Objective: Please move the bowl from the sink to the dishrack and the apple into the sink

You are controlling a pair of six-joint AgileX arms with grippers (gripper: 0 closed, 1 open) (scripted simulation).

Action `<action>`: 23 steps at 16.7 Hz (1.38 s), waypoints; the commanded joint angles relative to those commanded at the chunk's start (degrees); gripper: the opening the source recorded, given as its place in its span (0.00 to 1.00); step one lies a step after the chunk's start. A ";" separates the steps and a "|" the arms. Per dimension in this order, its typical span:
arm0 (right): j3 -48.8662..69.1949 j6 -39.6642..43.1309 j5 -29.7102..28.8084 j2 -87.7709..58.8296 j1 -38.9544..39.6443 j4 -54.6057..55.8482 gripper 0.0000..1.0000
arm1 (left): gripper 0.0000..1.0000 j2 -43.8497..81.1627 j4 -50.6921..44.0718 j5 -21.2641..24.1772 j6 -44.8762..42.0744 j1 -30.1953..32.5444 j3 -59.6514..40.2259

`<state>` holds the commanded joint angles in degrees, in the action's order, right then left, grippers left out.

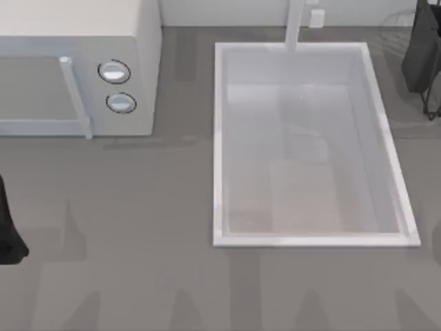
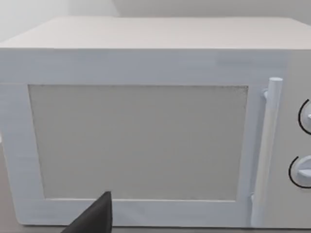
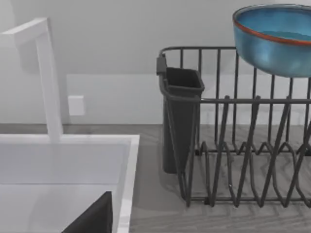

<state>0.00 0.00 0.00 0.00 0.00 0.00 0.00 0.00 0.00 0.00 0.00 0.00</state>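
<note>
Here, glossy teal-blue bowl (image 3: 274, 41) with thin reddish rim, above dark wire dishrack (image 3: 243, 145), jaws' state untellable

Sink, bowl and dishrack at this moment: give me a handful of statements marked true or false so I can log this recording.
1. The sink holds the bowl. False: its basin is bare; the bowl is up above the dishrack.
2. The faucet stands at the sink's short side. True.
3. The microwave door hangs open. False: it is closed.
4. A dark utensil holder hangs on the dishrack's end nearest the sink. True.
</note>
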 joint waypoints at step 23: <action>18.78 3.60 -0.19 -25.93 -3.41 -16.26 1.00 | 1.00 0.00 0.00 0.00 0.00 0.00 0.00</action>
<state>18.78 3.60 -0.19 -25.93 -3.42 -16.27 0.00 0.00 0.00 0.00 0.00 0.00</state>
